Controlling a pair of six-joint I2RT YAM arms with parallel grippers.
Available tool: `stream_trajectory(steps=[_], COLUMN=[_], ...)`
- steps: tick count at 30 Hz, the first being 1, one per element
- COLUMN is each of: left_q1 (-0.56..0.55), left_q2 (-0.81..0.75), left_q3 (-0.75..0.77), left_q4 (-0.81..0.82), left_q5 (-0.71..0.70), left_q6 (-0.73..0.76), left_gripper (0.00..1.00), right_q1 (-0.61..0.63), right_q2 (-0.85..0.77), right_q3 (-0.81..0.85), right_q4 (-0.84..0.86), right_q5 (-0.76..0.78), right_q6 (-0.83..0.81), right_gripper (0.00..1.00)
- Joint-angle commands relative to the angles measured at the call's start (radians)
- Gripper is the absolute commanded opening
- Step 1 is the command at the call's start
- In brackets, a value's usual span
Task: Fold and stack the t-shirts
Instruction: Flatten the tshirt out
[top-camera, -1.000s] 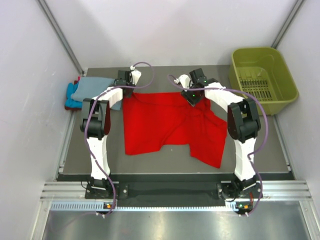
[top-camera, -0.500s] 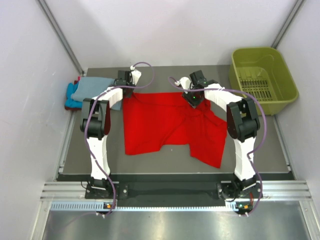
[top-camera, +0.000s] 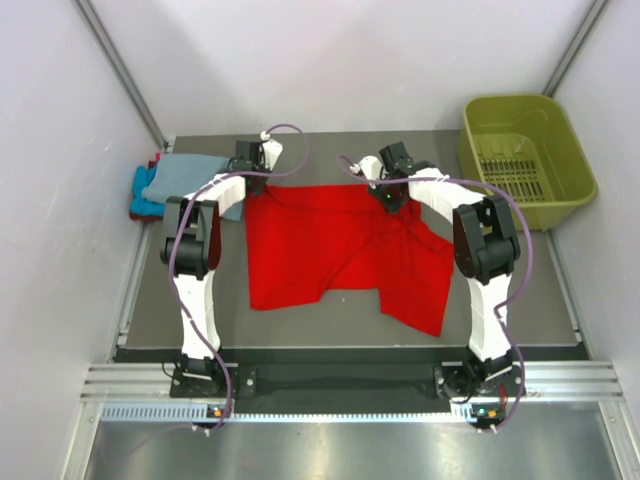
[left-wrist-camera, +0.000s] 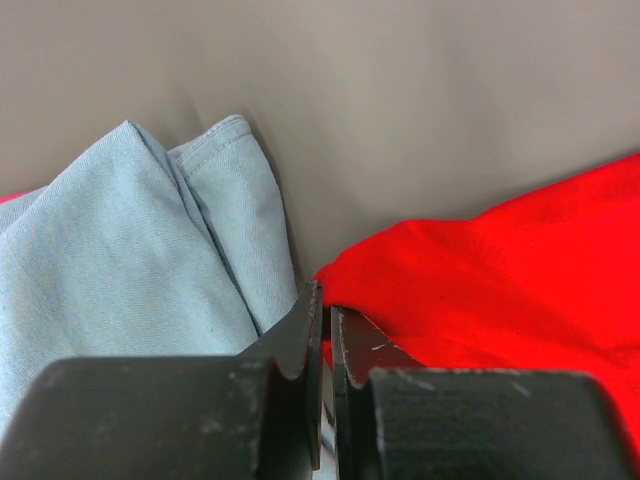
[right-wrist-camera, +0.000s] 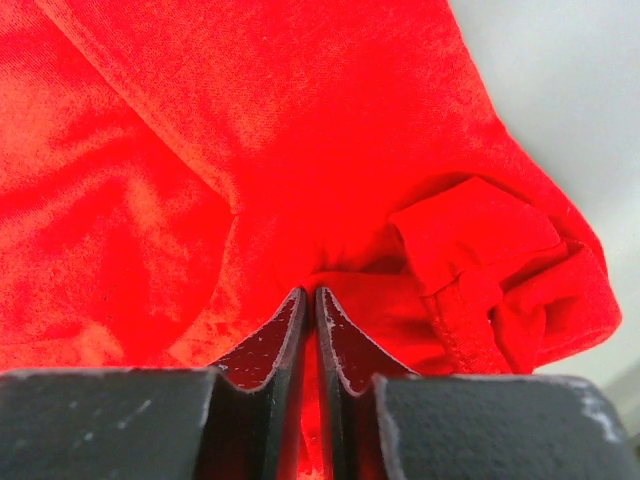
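Note:
The red t-shirt (top-camera: 330, 250) lies spread and wrinkled in the middle of the table. My left gripper (top-camera: 252, 186) is at its far left corner, shut on the red edge (left-wrist-camera: 480, 280); the left wrist view shows the jaws (left-wrist-camera: 322, 296) pinched together with red cloth between them. My right gripper (top-camera: 391, 196) is at the shirt's far right part, and its jaws (right-wrist-camera: 311, 298) are shut on a raised fold of red cloth (right-wrist-camera: 200, 150). A bunched sleeve (right-wrist-camera: 500, 260) lies just right of them. A folded grey-blue t-shirt (top-camera: 192, 172) rests on a turquoise one (top-camera: 145, 186) at far left.
An olive-green plastic basket (top-camera: 525, 155) stands at the far right corner. The folded grey-blue shirt (left-wrist-camera: 120, 270) lies right beside my left fingers. White walls enclose the dark table (top-camera: 330, 330) on three sides.
My right gripper has closed from half open onto the red cloth and moved slightly down. The left gripper has stayed shut in place.

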Motion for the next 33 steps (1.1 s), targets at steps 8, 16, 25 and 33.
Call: stream_trajectory(steps=[8,16,25,33], left_q1=[-0.002,-0.004,-0.004,-0.004], left_q2=[-0.066,-0.083,-0.089,-0.083], left_q3=[-0.047,-0.073,-0.082,-0.086], left_q4=[0.016,0.016,0.028,0.034], left_q5=[0.036,0.045,0.024,0.022], left_q6=[-0.015,-0.033,-0.010,-0.016], left_gripper=[0.00,0.00,0.00,0.00], right_q1=[-0.010,-0.020,-0.012,0.014], right_q2=[-0.079,-0.034,-0.025,-0.016], right_q3=[0.089,0.070,0.086,0.086], right_q4=[-0.028,-0.024,-0.036,-0.050], right_q5=[0.036,0.053,0.007,-0.016], right_q6=[-0.009,-0.013,-0.002,-0.005], right_gripper=[0.23,0.20,0.33,0.29])
